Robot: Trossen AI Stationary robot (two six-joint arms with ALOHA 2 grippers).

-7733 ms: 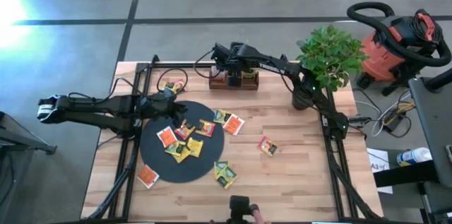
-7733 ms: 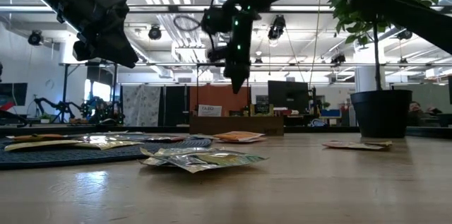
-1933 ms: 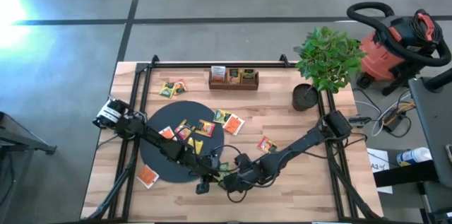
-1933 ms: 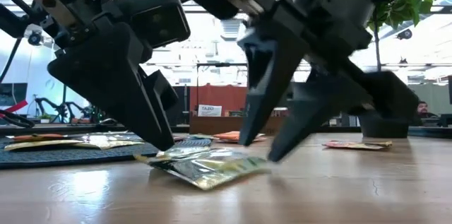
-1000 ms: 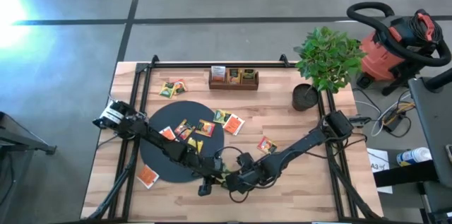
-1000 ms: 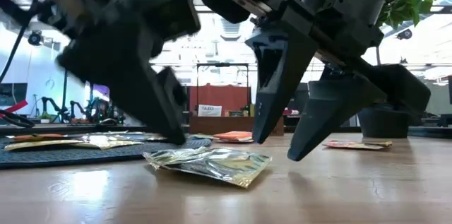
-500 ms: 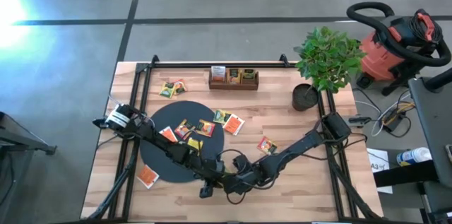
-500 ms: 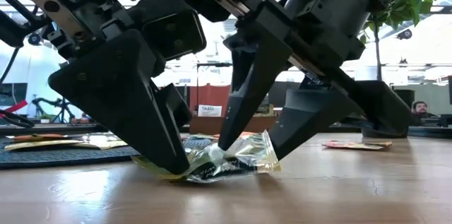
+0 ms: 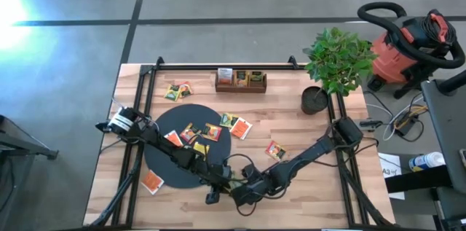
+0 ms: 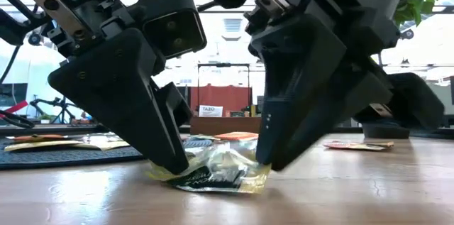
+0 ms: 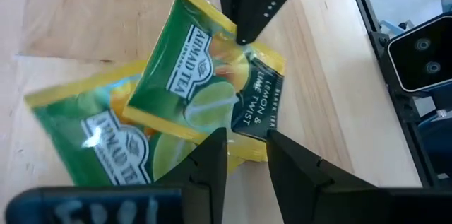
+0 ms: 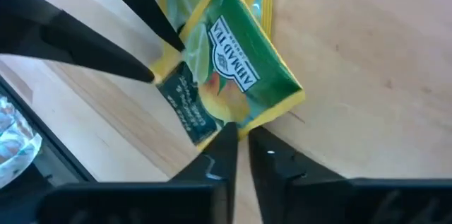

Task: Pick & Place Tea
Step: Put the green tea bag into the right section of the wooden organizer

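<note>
Tea packets lie all over the table (image 9: 306, 180), and the two we care about are green ones at its front edge, between the two grippers. We see the top packet (image 11: 201, 86) lying across the lower packet (image 11: 85, 143) in the left wrist view; its label reads Ahmad Tea, lemon and lime twist. In the low view the top packet (image 10: 216, 170) is crumpled and partly lifted off the wood.

The right gripper (image 12: 236, 139) has its fingers pressed together on the edge of the top packet (image 12: 226, 83), so it is grasping this packet. The left gripper (image 11: 244, 143) touches the opposite edge with its tips; its jaws stand a little apart, and we cannot see that they hold anything. In the high view both grippers meet just in front of the black disc (image 9: 162, 167), the left gripper (image 9: 218, 184) coming from the left side and the right gripper (image 9: 240, 191) from the right.

More packets (image 9: 196, 132) rest on the disc, and some lie on the wood beside it. A wooden tray (image 9: 240, 81) with packets stands at the far edge, and a potted plant (image 9: 335, 60) is at the far right corner.
</note>
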